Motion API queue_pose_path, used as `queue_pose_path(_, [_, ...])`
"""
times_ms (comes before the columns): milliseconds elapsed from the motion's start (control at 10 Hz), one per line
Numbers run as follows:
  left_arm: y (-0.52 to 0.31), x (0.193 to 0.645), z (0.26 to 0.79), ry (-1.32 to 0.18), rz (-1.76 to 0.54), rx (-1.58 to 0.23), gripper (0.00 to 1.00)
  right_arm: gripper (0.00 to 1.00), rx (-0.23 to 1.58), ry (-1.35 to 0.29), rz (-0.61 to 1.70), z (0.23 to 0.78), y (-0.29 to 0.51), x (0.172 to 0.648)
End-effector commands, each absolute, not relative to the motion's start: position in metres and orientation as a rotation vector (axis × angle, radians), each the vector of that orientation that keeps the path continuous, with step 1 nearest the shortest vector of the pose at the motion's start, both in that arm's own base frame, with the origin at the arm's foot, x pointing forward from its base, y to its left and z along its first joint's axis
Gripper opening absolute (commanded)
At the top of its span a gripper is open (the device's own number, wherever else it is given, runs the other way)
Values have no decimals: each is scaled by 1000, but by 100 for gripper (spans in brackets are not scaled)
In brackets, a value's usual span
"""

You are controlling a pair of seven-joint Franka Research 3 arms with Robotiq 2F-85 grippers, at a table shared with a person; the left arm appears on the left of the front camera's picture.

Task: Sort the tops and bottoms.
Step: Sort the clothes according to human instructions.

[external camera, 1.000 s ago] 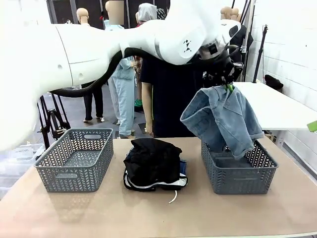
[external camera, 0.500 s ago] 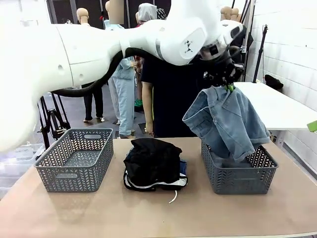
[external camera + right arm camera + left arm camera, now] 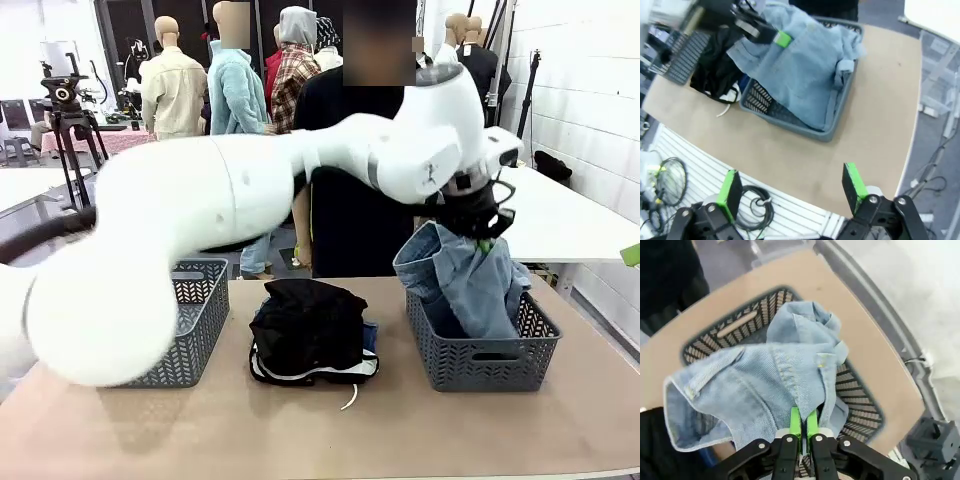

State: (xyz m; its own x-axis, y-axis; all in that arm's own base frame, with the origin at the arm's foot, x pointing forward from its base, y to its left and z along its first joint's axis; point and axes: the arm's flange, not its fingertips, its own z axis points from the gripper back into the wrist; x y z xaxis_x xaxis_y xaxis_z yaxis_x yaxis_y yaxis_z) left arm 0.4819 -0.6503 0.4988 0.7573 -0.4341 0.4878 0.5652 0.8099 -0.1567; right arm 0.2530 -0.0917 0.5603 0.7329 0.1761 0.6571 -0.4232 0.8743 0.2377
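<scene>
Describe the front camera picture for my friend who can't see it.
The robot's left gripper, shut on a blue denim garment, holds it partly inside the right grey basket. A black top lies on a pile in the middle, a second grey basket stands at the left, and a person stands behind.

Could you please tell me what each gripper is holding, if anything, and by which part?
The left gripper is shut on a light-blue denim garment, pinching a fold beside a seam, over the grey lattice basket. The right gripper is open, holding nothing.
</scene>
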Motion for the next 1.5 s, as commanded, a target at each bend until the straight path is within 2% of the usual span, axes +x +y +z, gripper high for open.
queue_pose_path(0, [-686, 518, 491, -382, -540, -334, 0, 100, 406, -678, 348, 560, -91, 254])
queue_pose_path(500, [-685, 515, 437, -261, -568, -357, 0, 100, 406, -678, 348, 560, -91, 254])
queue_pose_path(1000, [-679, 520, 425, -186, -511, -353, 0, 100, 406, -678, 348, 560, -91, 254])
queue_pose_path(1100, [-679, 520, 426, -188, -495, -347, 3, 100, 406, -678, 348, 560, -91, 254])
queue_pose_path(1400, [-680, 515, 441, -237, -516, -318, 62, 100, 406, -678, 348, 560, -91, 254])
